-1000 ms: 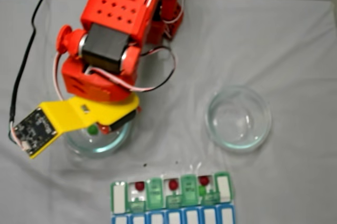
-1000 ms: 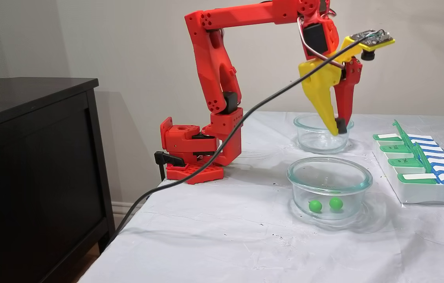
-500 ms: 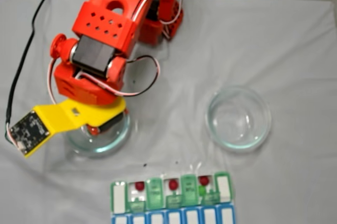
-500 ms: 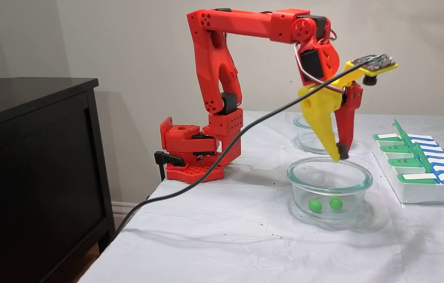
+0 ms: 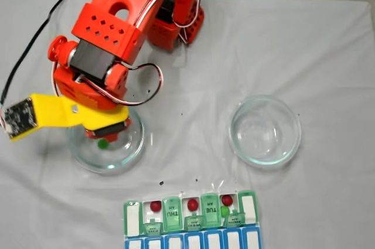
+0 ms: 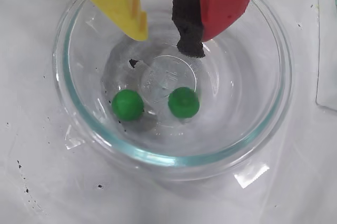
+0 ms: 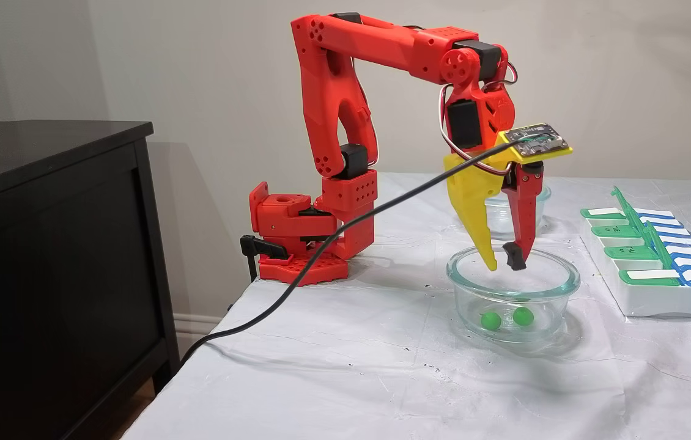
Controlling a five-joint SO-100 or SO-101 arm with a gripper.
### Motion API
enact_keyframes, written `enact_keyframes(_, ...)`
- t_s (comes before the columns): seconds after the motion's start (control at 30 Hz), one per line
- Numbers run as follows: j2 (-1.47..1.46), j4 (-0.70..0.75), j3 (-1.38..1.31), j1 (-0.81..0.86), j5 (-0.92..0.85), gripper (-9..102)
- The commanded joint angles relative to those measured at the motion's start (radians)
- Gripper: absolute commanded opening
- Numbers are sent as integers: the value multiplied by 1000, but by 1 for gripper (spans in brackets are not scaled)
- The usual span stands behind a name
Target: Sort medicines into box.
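Note:
Two green medicines (image 6: 127, 104) (image 6: 184, 102) lie on the bottom of a clear glass dish (image 6: 174, 161); they also show in a fixed view as two green balls (image 7: 491, 320) (image 7: 523, 315). My gripper (image 6: 166, 37) hangs open just above them, its yellow and red fingertips level with the dish rim (image 7: 572, 282) and nothing between them; a fixed view shows this gripper (image 7: 502, 264) from the side. The box (image 5: 171, 217) sits at the front with its green lids up. Three red medicines (image 5: 155, 205) (image 5: 192, 204) (image 5: 227, 200) lie in its compartments, with one green medicine (image 5: 224, 210) beside the right one.
A second glass dish (image 5: 265, 132) stands empty to the right in a fixed view. A black cable (image 7: 345, 229) runs from the wrist off the table's left edge. A dark cabinet (image 7: 52, 244) stands beside the table. The arm's base (image 7: 303, 235) is at the back.
The gripper shifted a little over the dish with the green balls and came down to its rim. Its fingers parted from nearly shut to open.

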Motion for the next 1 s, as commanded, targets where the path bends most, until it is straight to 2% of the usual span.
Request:
enact_keyframes(0.0, 52, -52, 8, 0, 35, 13)
enact_keyframes(0.27, -77, -97, -11, 40, 31, 26)
enact_keyframes(0.43, -74, -160, 9, 32, 38, 26)
enact_keyframes(0.77, -126, -184, -12, 38, 28, 26)
enact_keyframes(0.97, -176, -272, 17, 38, 3, 27)
